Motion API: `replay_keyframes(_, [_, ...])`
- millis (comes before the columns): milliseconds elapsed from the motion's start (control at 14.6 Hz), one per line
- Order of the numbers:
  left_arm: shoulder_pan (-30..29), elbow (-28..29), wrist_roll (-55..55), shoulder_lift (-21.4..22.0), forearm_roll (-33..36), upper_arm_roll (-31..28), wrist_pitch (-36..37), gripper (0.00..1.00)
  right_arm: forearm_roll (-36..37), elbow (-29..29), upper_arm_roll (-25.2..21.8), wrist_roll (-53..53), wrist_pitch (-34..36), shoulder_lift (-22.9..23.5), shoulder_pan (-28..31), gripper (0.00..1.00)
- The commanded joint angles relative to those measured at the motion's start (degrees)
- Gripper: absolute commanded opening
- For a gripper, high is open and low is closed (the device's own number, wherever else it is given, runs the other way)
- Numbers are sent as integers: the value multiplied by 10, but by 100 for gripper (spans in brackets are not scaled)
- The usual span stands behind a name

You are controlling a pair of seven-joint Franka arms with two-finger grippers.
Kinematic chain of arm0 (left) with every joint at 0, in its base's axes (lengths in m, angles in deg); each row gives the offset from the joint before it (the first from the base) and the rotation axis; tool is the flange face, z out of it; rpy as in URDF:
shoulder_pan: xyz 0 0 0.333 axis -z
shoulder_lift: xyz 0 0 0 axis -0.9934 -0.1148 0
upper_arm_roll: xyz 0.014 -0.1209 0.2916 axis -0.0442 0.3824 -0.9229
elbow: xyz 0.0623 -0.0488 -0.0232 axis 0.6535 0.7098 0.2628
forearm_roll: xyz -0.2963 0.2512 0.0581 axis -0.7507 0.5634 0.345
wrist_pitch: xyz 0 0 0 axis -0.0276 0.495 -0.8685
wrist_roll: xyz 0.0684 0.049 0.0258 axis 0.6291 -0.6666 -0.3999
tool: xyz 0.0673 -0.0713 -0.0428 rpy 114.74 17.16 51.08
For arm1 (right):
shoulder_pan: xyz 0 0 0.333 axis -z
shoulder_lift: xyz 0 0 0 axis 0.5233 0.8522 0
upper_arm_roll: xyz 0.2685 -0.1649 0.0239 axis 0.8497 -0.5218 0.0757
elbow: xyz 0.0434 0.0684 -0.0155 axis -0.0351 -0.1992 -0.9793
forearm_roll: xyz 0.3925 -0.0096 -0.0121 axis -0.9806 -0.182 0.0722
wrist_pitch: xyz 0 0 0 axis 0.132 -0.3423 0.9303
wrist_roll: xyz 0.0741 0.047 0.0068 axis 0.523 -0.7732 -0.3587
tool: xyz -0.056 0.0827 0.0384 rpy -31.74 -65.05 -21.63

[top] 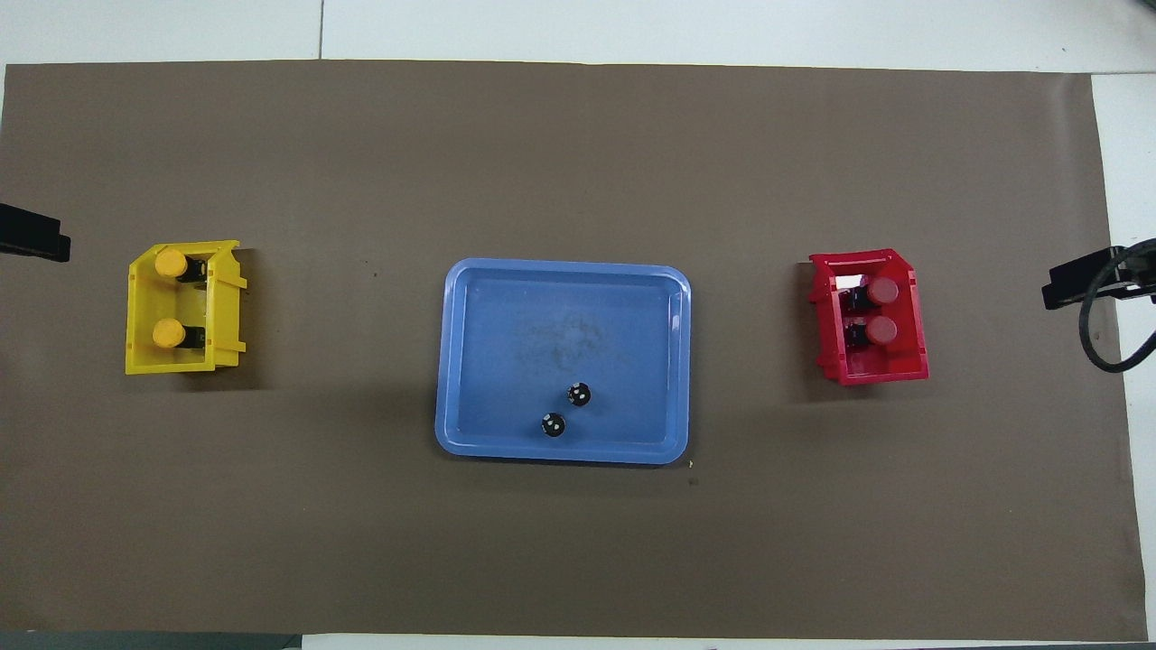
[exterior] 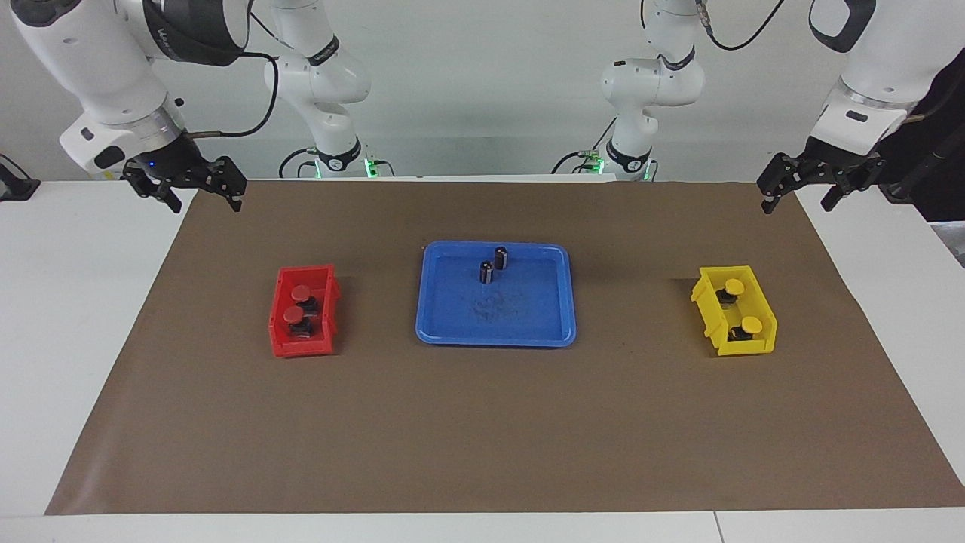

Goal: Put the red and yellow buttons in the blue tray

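The blue tray point(exterior: 494, 338) lies mid-table; it also shows in the overhead view point(top: 560, 271). Two red buttons point(exterior: 300, 292) point(exterior: 294, 314) sit in a small red bin point(exterior: 283, 347) toward the right arm's end. Two yellow buttons point(exterior: 733, 286) point(exterior: 751, 325) sit in a small yellow bin point(exterior: 742, 348) toward the left arm's end. My right gripper point(exterior: 205, 202) hangs open and empty by the middle of the mat's side edge. My left gripper point(exterior: 798, 205) hangs open and empty by the middle of the mat's other side edge. Both arms wait, apart from the bins.
Two dark capless cylinders point(exterior: 501, 257) point(exterior: 487, 272) stand upright in the tray, in the part nearest the robots. A brown mat point(exterior: 482, 437) covers the table. The red bin point(top: 912, 366) stands about half a tray's width from the tray, the yellow bin a bit farther.
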Motion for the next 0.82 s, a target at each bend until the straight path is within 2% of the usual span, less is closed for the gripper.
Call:
replay_keyframes(0, [1, 9, -2, 9, 9, 0, 5, 100, 0, -11, 1, -5, 2, -11, 1, 100])
replay_keyframes(479, [1, 9, -2, 9, 9, 0, 5, 100, 0, -13, -3, -1, 10, -12, 13, 100])
replay_keyframes(685, [1, 9, -2, 9, 9, 0, 5, 100, -1, -14, 4, -6, -2, -11, 6, 100])
replay_keyframes(753, [1, 9, -2, 9, 9, 0, 5, 100, -1, -27, 4, -7, -31, -12, -4, 100])
